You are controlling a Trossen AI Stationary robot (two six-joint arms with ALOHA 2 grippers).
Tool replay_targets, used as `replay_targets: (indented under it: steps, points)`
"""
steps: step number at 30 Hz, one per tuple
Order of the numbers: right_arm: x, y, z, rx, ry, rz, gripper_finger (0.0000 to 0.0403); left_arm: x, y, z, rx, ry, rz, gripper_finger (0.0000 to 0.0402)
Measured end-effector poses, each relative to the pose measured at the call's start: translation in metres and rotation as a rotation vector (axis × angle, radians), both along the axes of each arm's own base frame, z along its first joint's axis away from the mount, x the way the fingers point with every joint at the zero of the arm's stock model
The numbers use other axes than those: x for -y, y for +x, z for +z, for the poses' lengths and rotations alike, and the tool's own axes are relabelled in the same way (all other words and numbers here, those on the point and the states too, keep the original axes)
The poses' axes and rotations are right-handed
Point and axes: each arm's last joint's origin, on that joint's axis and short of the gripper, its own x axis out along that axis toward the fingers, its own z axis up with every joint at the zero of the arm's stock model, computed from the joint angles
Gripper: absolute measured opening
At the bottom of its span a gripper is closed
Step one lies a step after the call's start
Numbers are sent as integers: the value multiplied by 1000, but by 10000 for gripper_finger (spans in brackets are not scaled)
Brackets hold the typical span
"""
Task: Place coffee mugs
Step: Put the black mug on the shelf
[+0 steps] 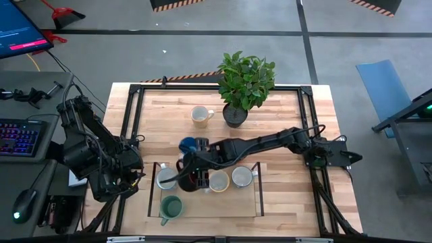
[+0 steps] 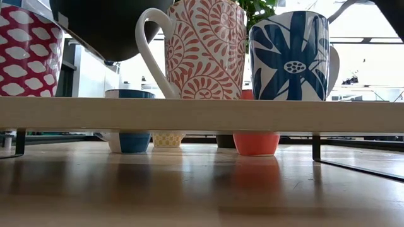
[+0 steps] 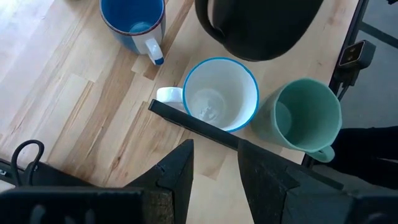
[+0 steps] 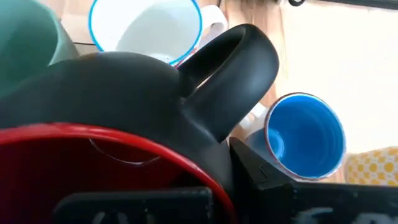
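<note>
Reaching across from the right edge, the right gripper (image 1: 191, 177) has its fingers clamped on a black mug (image 4: 124, 106) with a red inside (handle curving upward), held over the low tray (image 1: 202, 212) near the table's (image 1: 290, 202) front. White mugs (image 1: 233, 177) crowd beside it; a teal mug (image 1: 171, 206) sits nearer the front rim, a blue mug (image 1: 188, 144) behind. The left gripper (image 3: 214, 171) waits by the left edge, fingers apart and empty.
</note>
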Motion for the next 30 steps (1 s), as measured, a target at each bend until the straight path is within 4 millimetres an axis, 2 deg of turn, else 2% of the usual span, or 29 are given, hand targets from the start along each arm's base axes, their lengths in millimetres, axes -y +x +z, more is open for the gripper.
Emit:
replay_targets:
  steps: [8,30]
  points:
    - [-4,5,-17,-41,5,-4,0,0,0,0,0,1,0,113]
    - [-6,5,-31,-114,18,-3,0,0,0,0,-1,1,-1,113]
